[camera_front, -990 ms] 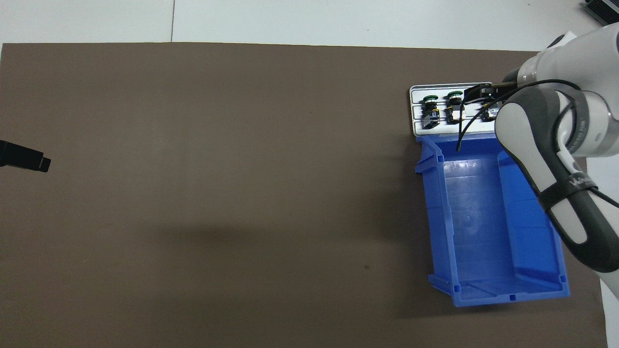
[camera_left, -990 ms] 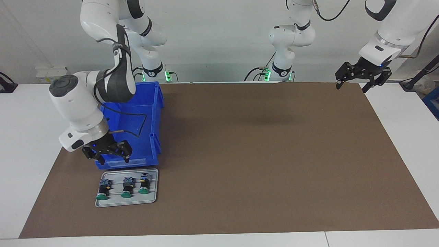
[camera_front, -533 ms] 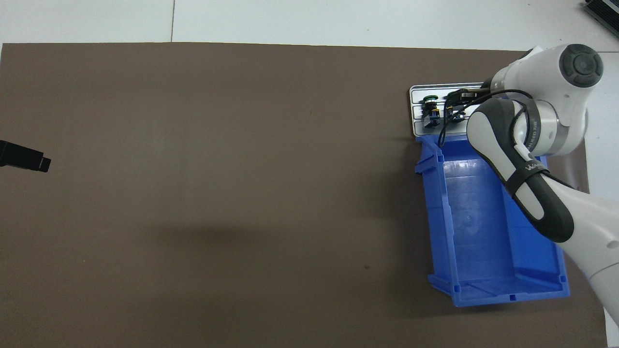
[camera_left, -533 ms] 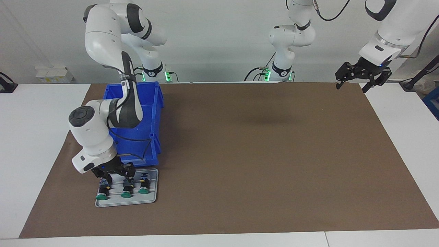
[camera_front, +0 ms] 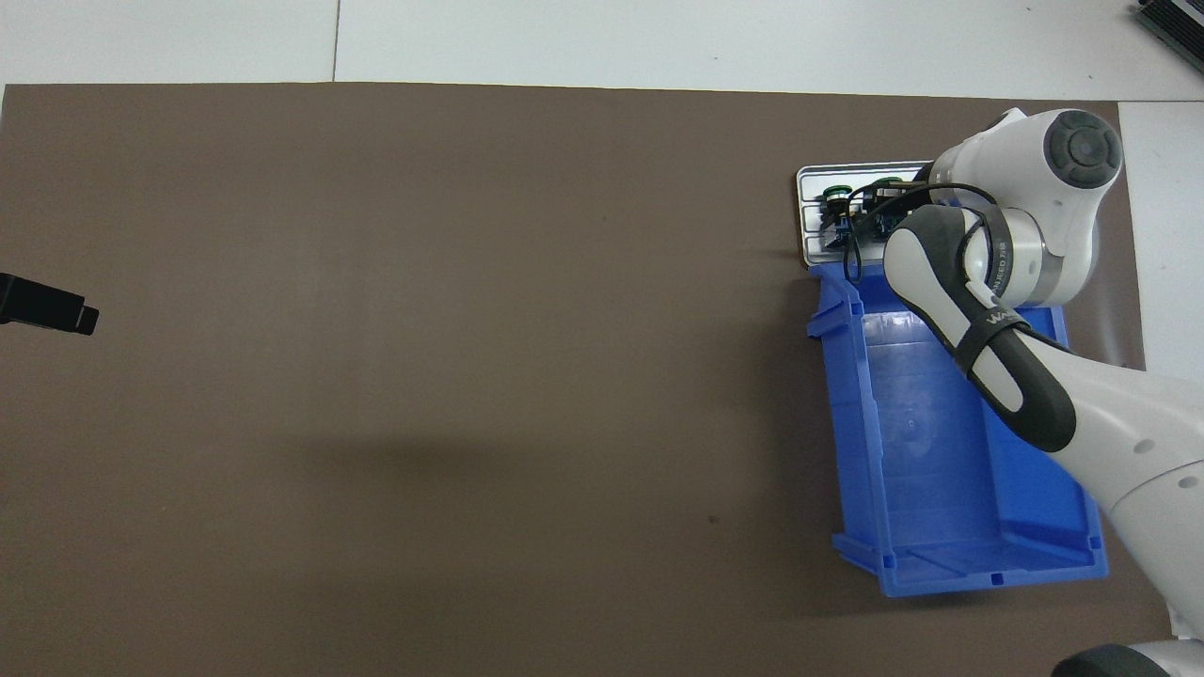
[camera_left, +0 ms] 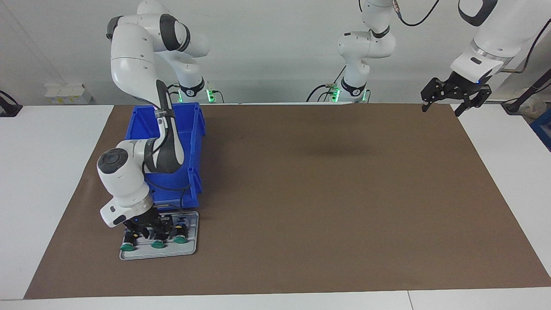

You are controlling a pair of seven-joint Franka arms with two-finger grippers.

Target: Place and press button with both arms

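1. Three small push-buttons lie side by side on a flat grey metal tray (camera_left: 189, 249) with a raised rim and rounded corners. Each has a round flat green cap on a short black barrel with a grey-blue terminal end.
2. The middle button (camera_left: 157, 244) lies on its side, long axis running away from the robots, green cap pointing away from them and terminal end toward them. The two neighbouring buttons, one toward the table's edge (camera_left: 126, 246) and one toward the table's centre (camera_left: 180, 239), lie parallel to it.
3. The tray rests on a matte brown paper-like mat (camera_left: 323, 193) that covers the white tabletop (camera_left: 43, 172), at the right arm's end. It sits just beside the open front of a glossy blue plastic bin (camera_left: 193, 172), farther from the robots than the bin.
4. The right gripper (camera_left: 148, 230) is down on the tray, its black jaws set about the barrel of the middle button. The jaws stand partly open and are closing, but I cannot tell whether they grip anything; the overhead view hides them under the white wrist.
5. The left gripper (camera_left: 443, 105) hangs in the air over the mat's short edge at the left arm's end, jaws spread wide and holding nothing. That arm waits.
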